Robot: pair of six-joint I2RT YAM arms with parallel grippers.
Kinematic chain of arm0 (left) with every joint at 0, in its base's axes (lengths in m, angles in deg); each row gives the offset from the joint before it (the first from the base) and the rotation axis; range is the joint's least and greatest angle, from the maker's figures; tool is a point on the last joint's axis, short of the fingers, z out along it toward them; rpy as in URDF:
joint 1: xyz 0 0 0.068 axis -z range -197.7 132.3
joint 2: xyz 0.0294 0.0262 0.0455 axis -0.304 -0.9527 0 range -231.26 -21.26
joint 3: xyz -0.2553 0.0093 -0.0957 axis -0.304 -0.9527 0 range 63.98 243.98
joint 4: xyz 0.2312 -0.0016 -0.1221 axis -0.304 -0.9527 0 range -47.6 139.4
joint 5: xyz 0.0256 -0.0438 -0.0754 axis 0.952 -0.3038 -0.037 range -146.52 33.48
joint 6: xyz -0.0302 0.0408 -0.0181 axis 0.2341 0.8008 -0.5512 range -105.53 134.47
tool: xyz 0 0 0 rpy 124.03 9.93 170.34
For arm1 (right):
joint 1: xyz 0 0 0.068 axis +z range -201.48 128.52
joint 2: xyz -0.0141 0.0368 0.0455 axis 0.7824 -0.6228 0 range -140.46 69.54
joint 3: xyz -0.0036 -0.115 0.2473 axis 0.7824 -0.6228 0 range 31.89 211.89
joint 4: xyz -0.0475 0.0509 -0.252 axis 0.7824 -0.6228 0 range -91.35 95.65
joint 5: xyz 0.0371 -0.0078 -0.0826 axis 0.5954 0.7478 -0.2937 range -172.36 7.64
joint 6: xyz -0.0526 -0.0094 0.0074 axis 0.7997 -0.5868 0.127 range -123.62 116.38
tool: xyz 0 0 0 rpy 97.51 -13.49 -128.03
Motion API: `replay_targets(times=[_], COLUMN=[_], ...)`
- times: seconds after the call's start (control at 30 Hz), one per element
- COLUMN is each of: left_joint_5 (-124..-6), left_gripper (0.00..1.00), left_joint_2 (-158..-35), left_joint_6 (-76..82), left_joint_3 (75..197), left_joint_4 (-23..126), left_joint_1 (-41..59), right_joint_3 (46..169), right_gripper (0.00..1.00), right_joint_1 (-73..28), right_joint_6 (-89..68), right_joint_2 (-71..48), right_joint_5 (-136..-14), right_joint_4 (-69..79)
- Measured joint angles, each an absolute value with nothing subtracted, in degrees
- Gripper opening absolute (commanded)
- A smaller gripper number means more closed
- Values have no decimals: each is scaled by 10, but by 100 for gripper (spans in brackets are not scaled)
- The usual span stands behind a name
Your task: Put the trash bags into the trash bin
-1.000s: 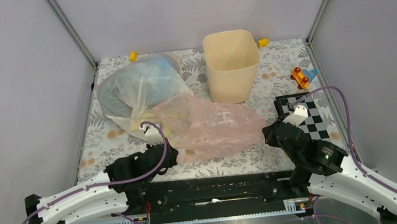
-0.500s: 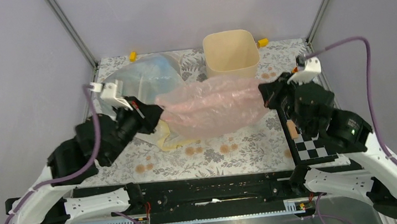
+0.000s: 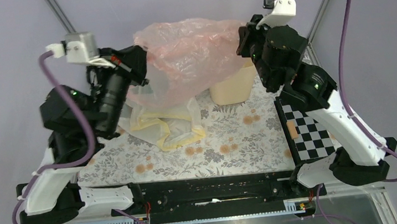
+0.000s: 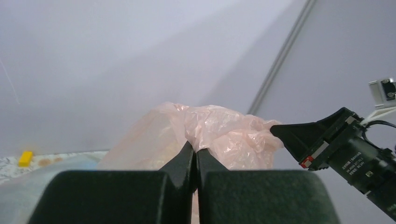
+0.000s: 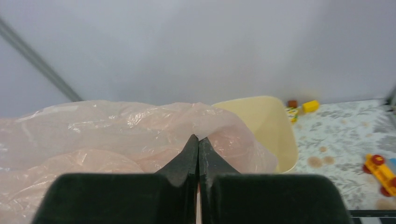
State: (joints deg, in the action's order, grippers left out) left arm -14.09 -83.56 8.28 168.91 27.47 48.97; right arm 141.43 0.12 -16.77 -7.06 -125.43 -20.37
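Your left claw [image 3: 143, 68] and right claw [image 3: 244, 39] each pinch an end of the pink bag [image 3: 187, 55], stretched high over the bench [image 3: 233, 142], seemingly above the bin [image 3: 233, 88]; a yellow bag [image 3: 167, 131] lies below.

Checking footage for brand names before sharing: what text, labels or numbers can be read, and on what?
No text can be read in any view.
White print on the right arm's black cylinder: too small and blurred to read.
The pink trash bag, trash bin and checkerboard show no print.
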Motion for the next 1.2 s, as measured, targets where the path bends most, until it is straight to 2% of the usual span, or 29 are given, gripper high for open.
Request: replay_targets(times=[0.2,0.37,0.6,0.83,1.07,1.2], left_joint_5=[-94,-81,-108,-171,-277,-325], left_gripper=[0,0,0,0,0,0], left_joint_2=[-928,-1004,-1024,-1057,-1087,-1109], left_joint_6=[196,251,244,172,115,100], left_joint_3=[1698,1719,1719,1730,1730,1732], left_joint_4=[392,429,438,412,389,387], left_joint_1=[489,473,399,296,265,261], right_joint_3=[1492,1540,1523,1505,1515,1480], right_gripper=[0,0,0,0,0,0], right_joint_1=[-57,-111,-143,-218,-256,-276], right_joint_6=[-112,-91,-85,-141,-180,-200], right_joint_2=[-136,-161,-177,-264,-351,-358], right_joint_5=[-1300,-1304,-1293,-1175,-1075,-1024], right_joint_4=[-192,-189,-170,-218,-308,-325])
